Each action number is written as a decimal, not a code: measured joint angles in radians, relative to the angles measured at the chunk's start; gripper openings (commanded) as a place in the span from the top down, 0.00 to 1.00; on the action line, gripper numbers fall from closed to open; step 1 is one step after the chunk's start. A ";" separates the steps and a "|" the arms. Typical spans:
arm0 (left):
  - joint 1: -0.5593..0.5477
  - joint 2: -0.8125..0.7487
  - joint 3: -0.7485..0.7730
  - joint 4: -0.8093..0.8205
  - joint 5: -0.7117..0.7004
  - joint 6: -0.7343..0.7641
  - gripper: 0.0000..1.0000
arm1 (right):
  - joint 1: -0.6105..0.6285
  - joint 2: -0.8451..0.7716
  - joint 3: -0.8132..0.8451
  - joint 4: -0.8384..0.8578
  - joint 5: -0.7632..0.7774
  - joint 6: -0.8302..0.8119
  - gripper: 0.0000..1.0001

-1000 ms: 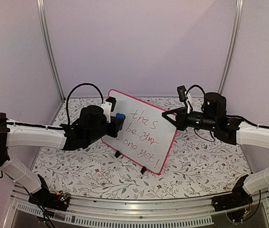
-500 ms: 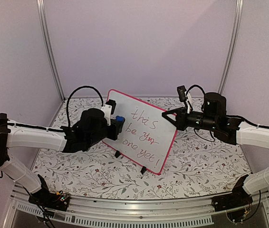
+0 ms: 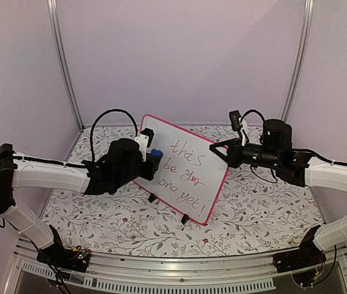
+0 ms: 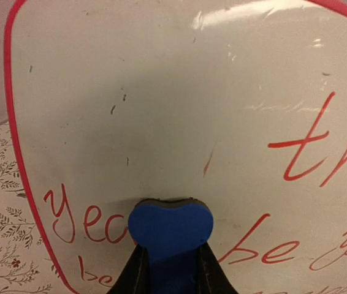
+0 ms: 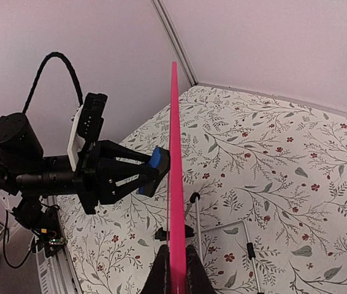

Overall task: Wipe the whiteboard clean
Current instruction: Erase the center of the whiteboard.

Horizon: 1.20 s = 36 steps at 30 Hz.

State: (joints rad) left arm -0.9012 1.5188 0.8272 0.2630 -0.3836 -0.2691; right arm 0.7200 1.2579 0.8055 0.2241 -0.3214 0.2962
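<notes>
The blue eraser (image 4: 170, 229) in the left gripper (image 4: 171, 254) covers a red word's (image 4: 69, 220) end on the whiteboard (image 4: 161, 110); writing rightward runs off frame. Above the right gripper (image 5: 176, 272), the whiteboard shows edge-on only.

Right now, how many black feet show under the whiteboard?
2: one foot under the whiteboard's left part, below the blue eraser; the other foot under its right part, lower in the top view. None seems hidden.

Your left arm (image 3: 51, 174) reaches in from the left toward the middle with its forearm roughly level. The left gripper (image 3: 152, 160) is clamped on the blue eraser (image 4: 170, 226). Your right arm (image 3: 336, 174) stretches in from the right, and the right gripper (image 5: 176, 269) is pinched tight on the whiteboard (image 5: 173, 153) edge. Its wrist seems to be about upright.
</notes>
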 measured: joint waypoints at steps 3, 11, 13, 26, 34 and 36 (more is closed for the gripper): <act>-0.002 0.008 0.026 -0.012 -0.001 0.017 0.84 | 0.000 0.000 0.000 -0.002 0.005 0.003 1.00; -0.004 0.008 0.095 -0.014 0.003 0.061 0.84 | 0.000 0.002 0.000 0.001 -0.002 0.000 1.00; -0.004 0.008 0.106 -0.014 0.005 0.069 0.84 | 0.000 0.002 0.000 0.001 -0.002 -0.001 1.00; 0.021 -0.018 0.097 -0.014 -0.012 0.074 0.84 | 0.000 0.002 0.000 0.006 -0.017 -0.013 1.00; 0.085 -0.051 0.098 -0.020 0.005 0.080 0.83 | 0.001 0.002 0.000 0.010 -0.030 -0.026 1.00; 0.095 -0.053 0.100 -0.022 0.013 0.082 0.83 | 0.001 0.002 0.000 0.011 -0.030 -0.026 1.00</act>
State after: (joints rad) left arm -0.8066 1.4662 0.9268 0.2409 -0.3702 -0.1871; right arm 0.7212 1.2598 0.8055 0.2348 -0.3511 0.2703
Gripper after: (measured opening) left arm 0.198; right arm 0.038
